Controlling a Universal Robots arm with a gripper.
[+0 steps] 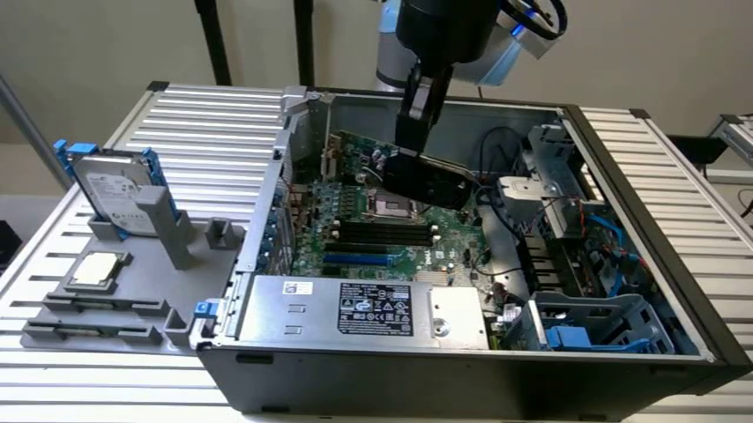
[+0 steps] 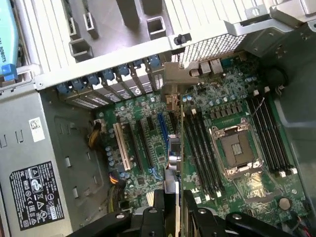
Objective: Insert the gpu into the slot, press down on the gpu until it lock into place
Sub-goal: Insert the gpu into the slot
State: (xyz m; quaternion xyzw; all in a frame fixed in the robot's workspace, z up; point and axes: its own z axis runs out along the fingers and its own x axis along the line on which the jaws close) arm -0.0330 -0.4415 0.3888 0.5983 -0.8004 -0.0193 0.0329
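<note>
The gpu, a flat black card, hangs tilted over the green motherboard inside the open computer case. My gripper comes down from above and is shut on the card's upper edge. In the wrist view the gpu is seen edge-on between my gripper fingers, with its silvery bracket at the case's rear wall. The card's edge runs just beside the blue expansion slot. That blue slot lies nearer the power supply than the card does. The card does not touch the board.
A grey labelled power-supply box fills the case's near side. The CPU socket and memory slots lie to the right of the card in the wrist view. Cables and a drive cage crowd the exterior view's right. A hard drive with blue rails stands outside on a grey fixture.
</note>
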